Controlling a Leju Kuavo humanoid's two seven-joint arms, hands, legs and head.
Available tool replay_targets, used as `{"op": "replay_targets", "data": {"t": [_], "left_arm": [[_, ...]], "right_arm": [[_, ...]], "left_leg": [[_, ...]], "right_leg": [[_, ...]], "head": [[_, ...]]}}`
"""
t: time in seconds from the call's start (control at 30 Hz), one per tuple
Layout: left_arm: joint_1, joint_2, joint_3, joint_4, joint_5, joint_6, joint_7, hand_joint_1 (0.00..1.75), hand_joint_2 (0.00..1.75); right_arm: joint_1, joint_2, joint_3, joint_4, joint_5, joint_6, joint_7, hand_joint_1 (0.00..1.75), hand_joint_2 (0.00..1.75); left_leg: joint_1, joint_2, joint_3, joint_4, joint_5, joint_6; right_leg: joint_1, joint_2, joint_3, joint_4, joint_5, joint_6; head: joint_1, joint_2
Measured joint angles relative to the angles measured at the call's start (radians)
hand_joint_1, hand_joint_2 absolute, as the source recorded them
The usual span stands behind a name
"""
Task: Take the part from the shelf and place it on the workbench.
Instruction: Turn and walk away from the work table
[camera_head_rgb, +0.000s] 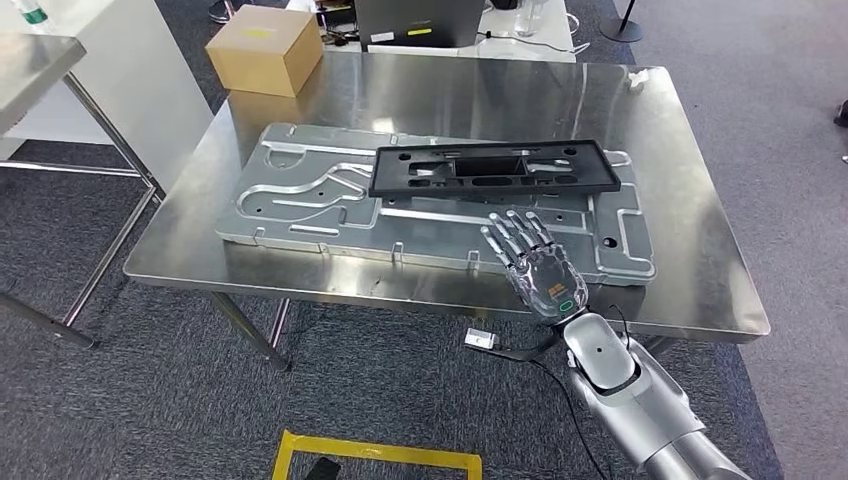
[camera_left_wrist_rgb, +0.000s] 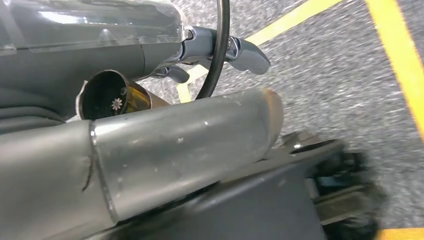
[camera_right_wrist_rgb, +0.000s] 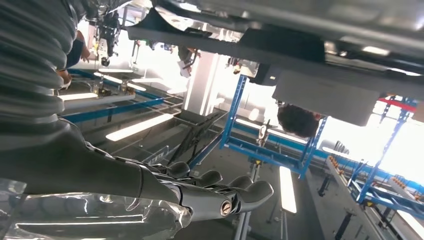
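The black plastic part (camera_head_rgb: 495, 170) lies flat on a large grey metal plate (camera_head_rgb: 300, 200), which rests on the steel workbench (camera_head_rgb: 690, 250). My right hand (camera_head_rgb: 535, 262) hovers over the plate's near right section, just in front of the part. Its fingers are spread and point toward the part, and it holds nothing. In the right wrist view the same hand (camera_right_wrist_rgb: 200, 195) shows straight fingers with nothing in them. My left hand (camera_left_wrist_rgb: 165, 100) hangs low over the grey carpet, and nothing shows in its grasp.
A cardboard box (camera_head_rgb: 265, 50) sits at the workbench's far left corner. Behind the bench stands a dark screen (camera_head_rgb: 420, 22). Another steel table (camera_head_rgb: 40, 60) stands to the left. Yellow tape (camera_head_rgb: 380, 455) marks the floor near my feet.
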Motion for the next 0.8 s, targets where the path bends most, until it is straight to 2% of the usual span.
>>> {"op": "replay_targets", "data": {"t": [0.03,0.07,0.1,0.13,0.2,0.23,0.27,0.3,0.33,0.37,0.4,0.43,0.47,0.5,0.53,0.57,0.6,0.63,0.7,0.73,0.77,0.8], "left_arm": [[-0.001,0.000,0.000,0.000,0.000,0.000,0.000,0.00,0.00],[-0.003,0.000,0.000,0.000,0.000,0.000,0.000,0.00,0.00],[-0.004,0.000,0.000,0.000,0.000,0.000,0.000,0.00,0.00],[-0.005,0.000,0.000,0.000,0.000,0.000,0.000,0.00,0.00],[-0.005,0.000,0.000,0.000,0.000,0.000,0.000,0.00,0.00],[-0.005,0.000,0.000,0.000,0.001,0.000,0.000,0.00,0.00],[-0.006,0.000,0.000,0.000,0.001,0.000,0.000,0.00,0.00],[-0.007,0.000,0.000,0.000,0.001,0.000,0.000,0.00,0.00],[-0.007,0.001,0.000,0.000,0.001,0.000,0.000,0.00,0.00],[-0.006,0.001,0.000,0.000,0.001,0.000,0.000,0.00,0.00],[-0.006,0.001,0.000,0.000,0.001,0.000,0.000,0.00,0.00],[-0.005,0.001,0.000,0.000,0.001,0.000,0.000,0.00,0.00],[-0.005,0.001,0.000,0.000,0.000,0.000,0.000,0.00,0.00],[-0.006,0.000,0.000,0.000,0.000,0.000,0.000,0.00,0.00],[-0.006,-0.001,0.000,0.000,0.000,0.000,0.000,0.00,0.00],[-0.006,-0.002,0.000,0.000,-0.001,0.000,0.000,0.00,0.00],[-0.007,-0.003,-0.001,-0.001,-0.001,0.000,0.000,0.00,0.00],[-0.008,-0.003,-0.001,-0.001,-0.001,0.000,0.000,0.00,0.00],[-0.007,-0.003,-0.002,-0.001,-0.001,-0.001,0.001,0.00,0.00],[-0.007,-0.003,-0.003,-0.001,-0.001,-0.002,0.001,0.00,0.00],[-0.006,-0.002,-0.004,0.000,-0.001,-0.002,0.001,0.00,0.00],[-0.006,-0.002,-0.005,0.000,-0.001,-0.002,0.001,0.00,0.00]], "right_arm": [[-0.001,0.000,0.000,0.000,0.000,0.000,0.000,0.00,1.75],[-0.001,0.000,0.000,-0.001,-0.001,0.001,0.000,0.00,1.75],[-0.001,0.000,0.000,-0.002,-0.001,0.001,0.000,0.00,1.75],[-0.002,0.000,0.000,-0.002,-0.001,0.002,0.000,0.00,1.75],[-0.001,0.000,0.000,-0.002,-0.001,0.003,0.000,0.00,1.75],[-0.001,0.000,0.000,-0.002,-0.001,0.003,0.000,0.00,1.75],[-0.001,-0.001,0.000,-0.001,-0.001,0.003,0.000,0.00,1.75],[-0.001,-0.001,0.000,-0.001,-0.001,0.003,0.000,0.00,1.75],[-0.001,-0.001,0.000,-0.001,-0.001,0.003,0.000,0.00,1.75],[0.000,-0.001,0.000,0.000,-0.001,0.003,0.000,0.00,1.75],[0.000,-0.001,0.000,0.000,-0.001,0.003,0.000,0.00,1.75],[0.001,-0.001,0.000,0.000,-0.001,0.003,0.000,0.00,1.75],[0.001,-0.001,0.000,0.001,-0.002,0.002,0.000,0.00,1.75],[0.000,-0.001,0.000,0.001,-0.002,0.002,0.000,0.00,1.75],[-0.001,-0.001,0.000,0.000,-0.002,0.002,0.000,0.00,1.75],[-0.003,-0.001,0.000,-0.002,-0.003,0.001,0.001,0.00,1.75],[-0.005,-0.001,0.000,-0.004,-0.003,0.000,0.001,0.00,1.75],[-0.006,-0.002,-0.001,-0.005,-0.004,-0.001,0.002,0.00,1.75],[-0.007,-0.004,-0.001,-0.006,-0.005,-0.001,0.003,0.00,1.75],[-0.006,-0.005,-0.001,-0.005,-0.006,-0.002,0.002,0.00,1.75],[-0.006,-0.005,-0.001,-0.005,-0.006,-0.002,0.002,0.00,1.75],[-0.006,-0.005,-0.001,-0.005,-0.006,-0.001,0.002,0.00,1.75]], "left_leg": [[0.000,-0.001,0.058,-0.074,0.002,0.000],[-0.002,-0.003,0.103,-0.136,-0.005,0.005],[-0.005,-0.005,0.131,-0.181,-0.016,0.011],[-0.009,-0.006,0.138,-0.201,-0.024,0.019],[-0.010,-0.005,0.126,-0.206,-0.009,0.041],[-0.010,-0.003,0.118,-0.208,0.002,0.053],[-0.009,0.000,0.107,-0.211,0.016,0.064],[-0.009,0.002,0.093,-0.212,0.029,0.072],[-0.011,0.002,0.076,-0.212,0.042,0.077],[-0.014,0.002,0.059,-0.210,0.055,0.079],[-0.017,0.002,0.042,-0.209,0.067,0.080],[-0.020,0.002,0.024,-0.207,0.079,0.080],[-0.023,0.002,0.008,-0.205,0.090,0.080],[-0.025,0.002,-0.005,-0.203,0.101,0.079],[-0.027,0.002,-0.016,-0.202,0.110,0.078],[-0.029,0.003,-0.023,-0.200,0.120,0.075],[-0.029,0.003,-0.026,-0.201,0.130,0.071],[-0.028,0.004,-0.028,-0.204,0.140,0.066],[-0.026,0.004,-0.030,-0.211,0.155,0.054],[-0.025,0.002,-0.036,-0.204,0.143,0.047],[-0.024,0.001,-0.046,-0.181,0.111,0.040],[-0.022,0.000,-0.059,-0.140,0.061,0.033]], "right_leg": [[-0.001,0.000,-0.014,0.007,0.007,0.006],[-0.001,0.000,-0.022,0.012,0.015,0.013],[-0.001,0.000,-0.028,0.015,0.023,0.020],[0.000,0.001,-0.030,0.015,0.031,0.027],[-0.003,0.002,-0.034,0.011,0.041,0.041],[-0.004,0.003,-0.042,0.022,0.024,0.045],[-0.006,0.005,-0.055,0.053,-0.014,0.048],[-0.007,0.005,-0.071,0.105,-0.066,0.050],[-0.006,0.005,-0.089,0.170,-0.119,0.051],[-0.005,0.006,-0.103,0.237,-0.157,0.052],[-0.003,0.006,-0.105,0.285,-0.169,0.052],[-0.001,0.006,-0.093,0.305,-0.160,0.049],[0.002,0.006,-0.063,0.290,-0.137,0.044],[0.007,0.006,-0.014,0.240,-0.114,0.034],[0.014,0.006,0.044,0.171,-0.107,0.023],[0.020,0.006,0.099,0.095,-0.114,0.013],[0.025,0.005,0.137,0.036,-0.125,0.006],[0.029,0.005,0.157,0.000,-0.135,0.001],[0.029,0.003,0.155,-0.021,-0.121,-0.003],[0.025,0.001,0.148,-0.027,-0.108,-0.008],[0.021,-0.001,0.138,-0.032,-0.093,-0.013],[0.017,-0.002,0.124,-0.036,-0.077,-0.017]], "head": [[0.000,0.000],[0.000,0.000],[0.001,0.000],[0.001,0.000],[0.001,0.000],[0.001,0.000],[0.001,0.000],[0.001,0.000],[0.001,0.000],[0.000,0.000],[0.000,0.000],[0.000,0.000],[0.000,0.000],[0.000,0.000],[0.000,0.000],[0.000,0.000],[-0.001,0.000],[0.000,0.000],[0.001,0.000],[0.002,0.000],[0.001,0.000],[0.000,0.000]]}}
